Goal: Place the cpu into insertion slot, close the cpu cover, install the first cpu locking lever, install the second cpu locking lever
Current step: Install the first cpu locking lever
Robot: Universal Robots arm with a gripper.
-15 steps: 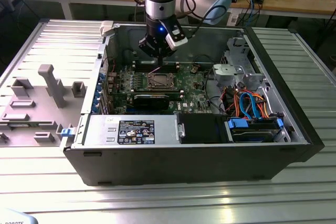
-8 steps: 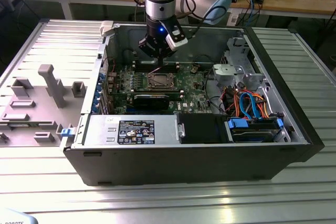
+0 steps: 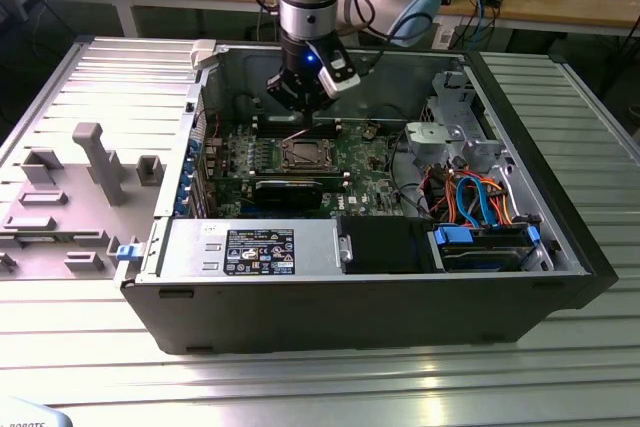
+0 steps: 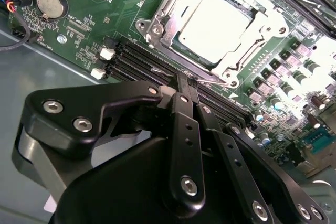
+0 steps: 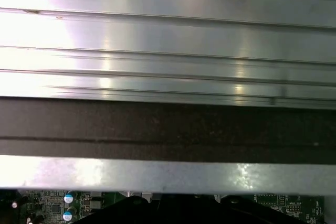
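The cpu [image 4: 212, 26], a pale silver square, lies in the insertion slot [image 4: 157, 22] on the green board. The cpu cover [image 4: 247, 51], a silvery frame, lies flat around it. A thin wire lever [image 4: 165, 72] runs along the socket edge closest to my fingertips. My gripper [image 4: 188, 81] hovers just off that edge with its two black fingers [image 4: 185, 129] pressed together and nothing between them. In the exterior view the gripper [image 3: 298, 112] hangs inside the open computer case, just behind the socket [image 3: 304, 154].
Black memory slots [image 4: 131, 59] and a coin battery [image 4: 51, 2] lie near the socket. The case holds a power supply [image 3: 250, 250] in front and a drive cage with coloured cables [image 3: 480, 197] on the exterior view's right. A grey fixture plate [image 3: 90, 177] lies outside.
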